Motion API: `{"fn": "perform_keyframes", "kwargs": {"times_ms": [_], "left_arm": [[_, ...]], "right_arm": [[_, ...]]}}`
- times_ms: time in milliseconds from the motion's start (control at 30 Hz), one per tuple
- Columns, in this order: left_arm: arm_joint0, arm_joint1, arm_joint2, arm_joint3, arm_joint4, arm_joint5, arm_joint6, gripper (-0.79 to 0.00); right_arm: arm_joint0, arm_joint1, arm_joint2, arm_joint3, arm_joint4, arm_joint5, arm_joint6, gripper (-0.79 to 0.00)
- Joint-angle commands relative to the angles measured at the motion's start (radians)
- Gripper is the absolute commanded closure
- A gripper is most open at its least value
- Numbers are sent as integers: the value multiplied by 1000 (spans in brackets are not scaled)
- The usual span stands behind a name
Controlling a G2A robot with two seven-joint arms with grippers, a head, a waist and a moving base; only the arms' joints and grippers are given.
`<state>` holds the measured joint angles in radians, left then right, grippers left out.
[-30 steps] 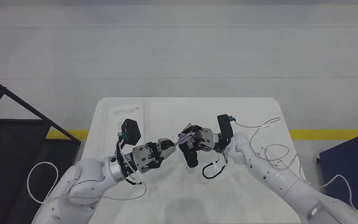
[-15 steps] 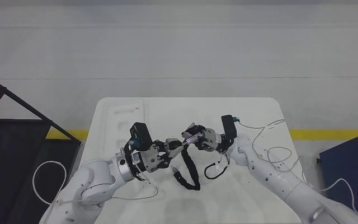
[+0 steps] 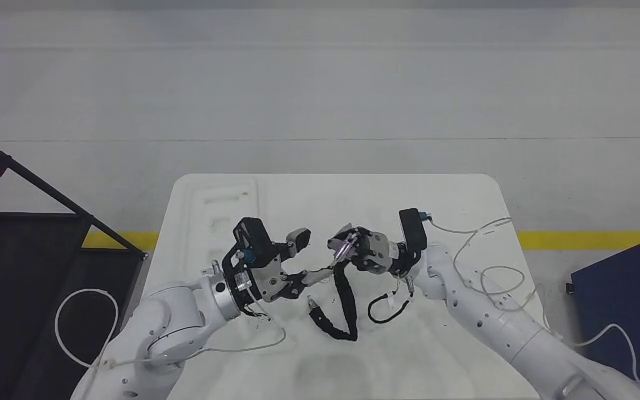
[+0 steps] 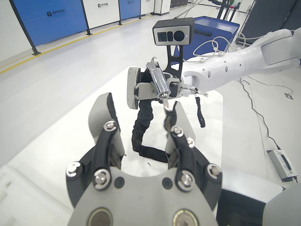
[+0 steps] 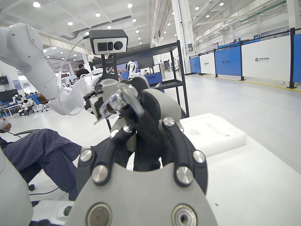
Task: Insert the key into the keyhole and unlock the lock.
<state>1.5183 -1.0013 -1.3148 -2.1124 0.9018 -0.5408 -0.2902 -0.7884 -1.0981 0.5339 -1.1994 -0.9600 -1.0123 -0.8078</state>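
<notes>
Over the white table (image 3: 450,200) the lock (image 4: 158,81) is being clamped by the right gripper (image 5: 137,111); the left gripper (image 4: 142,105) is opening, empty.

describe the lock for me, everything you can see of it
The lock is a cable lock with a shiny chrome cylinder, held tilted in the right gripper above the table. A thick black sheathed cable hangs from it and curls on the table top, where its far end appears to lie loose. A small key sticks out of the cylinder's lower end, close to one finger of the open left gripper.
</notes>
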Motion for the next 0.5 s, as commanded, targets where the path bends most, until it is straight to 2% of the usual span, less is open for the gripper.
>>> {"fn": "perform_keyframes", "kwargs": {"times_ms": [0,200,467], "left_arm": [[9,0,-7,5,-7,4,5,-785],[47,2,-56,12,-108,20,16,-785],[117,9,-212,-1,-300,38,44,-785]], "right_arm": [[-7,1,4,5,2,0,0,0],[-31,6,24,32,-1,0,0,0],[-7,10,86,140,-67,0,3,0]]}}
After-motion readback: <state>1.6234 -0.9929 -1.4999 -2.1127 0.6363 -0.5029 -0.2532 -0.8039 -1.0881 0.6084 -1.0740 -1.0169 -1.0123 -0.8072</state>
